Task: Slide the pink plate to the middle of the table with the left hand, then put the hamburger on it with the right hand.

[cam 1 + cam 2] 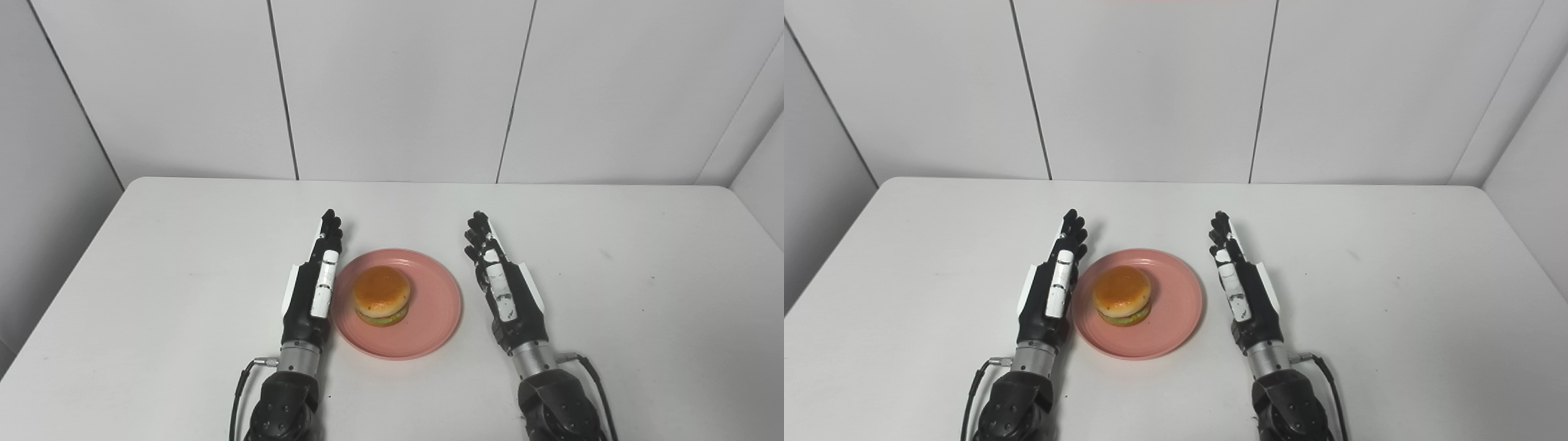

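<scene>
1. Hamburger (381,295) sitting on pink plate (429,318), a bit left of the plate's centre, lower middle of the frame. Looks settled and upright, bun side up.
2. Plate parked roughly mid-table (153,257), between both arms. Judging from that alone, both parts of the job look done, so the step in hand is really just backing off cleanly.
3. Left hand (315,288) just beside the plate's left rim, maybe brushing it, hard to call from either view. Fingers straight and held together, pointing toward the top of the frame, gripping nothing.
4. Right hand (503,288) on the other side, clear gap to the plate's right rim. Same deal: fingers extended, flat, not clamped on anything.
5. Best way to finish, probably: pull the left hand out toward the left or bottom edge of the frame first, not sideways into the rim. A nudge there could shove the plate off centre.
6. Worth keeping wrists lifted while withdrawing, so no dragging across the tabletop near the plate.
7. Burger's slightly off-centre spot seems fine, well inside the rim, no overhang. No reason to regrab; more likely to knock it than fix it.
8. Right side has lots of room, so a straight pull back toward the bottom of the frame should do.
</scene>
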